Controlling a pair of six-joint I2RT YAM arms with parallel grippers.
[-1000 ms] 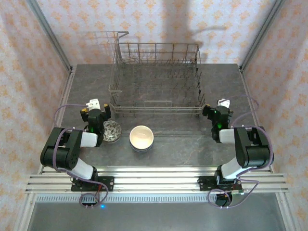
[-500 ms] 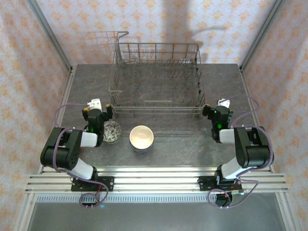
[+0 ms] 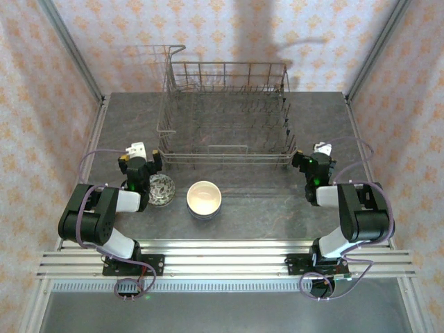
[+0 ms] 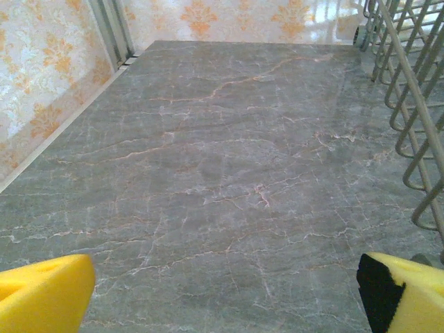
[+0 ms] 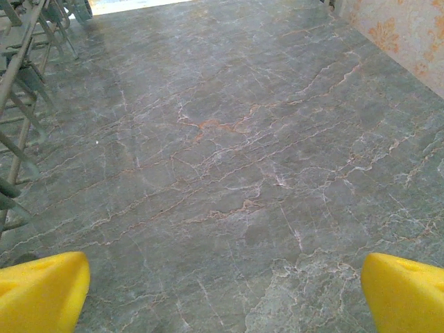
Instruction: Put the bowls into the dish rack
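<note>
Nearest you, the cream bowl (image 3: 205, 198) tops what looks like a short stack, with the speckled bowl (image 3: 161, 189) just to its left. Both lie on the base side of your left gripper (image 3: 142, 165), the nearer one, so I judge you must draw back and swing right. The right gripper (image 3: 313, 165) sits well apart. Both grippers stand wide, holding nothing. Beyond, the dish rack (image 3: 222, 157) runs left to right. No writing is legible.

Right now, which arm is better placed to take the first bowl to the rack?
Probably left. The left pincer is open close beside the speckled bowl, and the cream bowl lies nearer to it too. The right pincer, also open, is far from both, by the dish rack corner.
</note>
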